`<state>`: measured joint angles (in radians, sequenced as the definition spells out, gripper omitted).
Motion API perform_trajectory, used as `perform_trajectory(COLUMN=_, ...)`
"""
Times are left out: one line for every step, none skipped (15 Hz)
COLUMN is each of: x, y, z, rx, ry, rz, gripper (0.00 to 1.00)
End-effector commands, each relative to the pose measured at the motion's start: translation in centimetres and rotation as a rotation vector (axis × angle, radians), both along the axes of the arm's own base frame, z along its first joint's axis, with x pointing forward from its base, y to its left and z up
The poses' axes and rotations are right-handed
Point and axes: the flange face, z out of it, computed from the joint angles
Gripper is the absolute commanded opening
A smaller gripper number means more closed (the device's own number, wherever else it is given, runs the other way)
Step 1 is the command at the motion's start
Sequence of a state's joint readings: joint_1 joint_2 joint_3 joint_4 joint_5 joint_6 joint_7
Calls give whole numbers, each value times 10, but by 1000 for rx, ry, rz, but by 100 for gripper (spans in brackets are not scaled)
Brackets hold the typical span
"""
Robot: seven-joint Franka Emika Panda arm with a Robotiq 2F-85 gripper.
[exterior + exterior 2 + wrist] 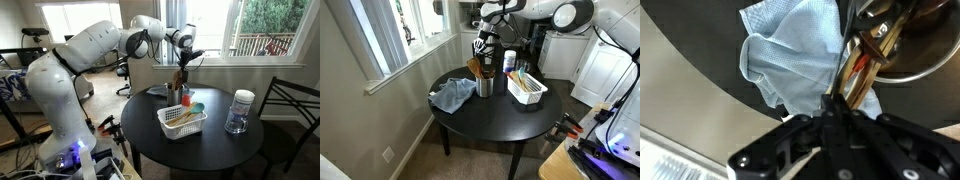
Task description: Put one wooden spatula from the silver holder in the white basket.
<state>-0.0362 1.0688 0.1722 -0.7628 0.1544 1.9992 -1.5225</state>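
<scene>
wooden spatula (475,68) in silver holder (484,87), white basket (534,96) beside

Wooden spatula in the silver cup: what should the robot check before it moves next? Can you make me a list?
1. Gripper is above the silver holder: ok.
2. Gripper is shut on just one wooden spatula: cannot tell, the wrist view is too cluttered.
3. Silver holder stands upright: ok.
4. White basket sits beside the holder, open on top: ok.
5. Blue cloth lies on the holder's other side, off the way to the basket: ok.
</scene>
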Motion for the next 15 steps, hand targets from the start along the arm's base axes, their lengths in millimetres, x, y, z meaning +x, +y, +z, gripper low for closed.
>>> perform_trajectory(x=0, y=1, z=7, rx=4, ry=-15, rz=20, gripper=34)
perform_trajectory(x=0, y=2, z=6, rx=3, ry=-13, rz=21, gripper=40)
perform_trajectory(x=-1, y=3, z=4, rx=5, ry=-9, rz=23, gripper=46)
perform_trajectory(x=-1, y=4, z=3, rx=7, ry=-7, rz=26, gripper=53)
perform_trajectory(x=-1, y=5, z=2, rx=8, ry=-4, rz=27, gripper=58)
perform_trajectory(x=-1, y=6, z=1, rx=9, ry=-2, rz=30, gripper=66)
perform_trajectory(x=-1, y=8, z=0, rx=10, ry=0, rz=32, gripper=72)
perform_trajectory(x=-1, y=9, z=-2, rx=12, ry=3, rz=34, gripper=79)
perform_trajectory(x=-1, y=10, z=-4, rx=13, ry=5, rz=34, gripper=84)
perform_trajectory(x=-1, y=9, z=-7, rx=16, ry=11, rz=33, gripper=92)
perform_trajectory(x=-1, y=9, z=-10, rx=18, ry=16, rz=33, gripper=97)
perform_trajectory(x=-1, y=9, z=-13, rx=20, ry=24, rz=33, gripper=99)
perform_trajectory(x=-2, y=8, z=-17, rx=21, ry=31, rz=32, gripper=100)
perform_trajectory(x=-2, y=8, z=-19, rx=21, ry=36, rz=33, gripper=100)
perform_trajectory(x=-2, y=8, z=-23, rx=21, ry=37, rz=34, gripper=74)
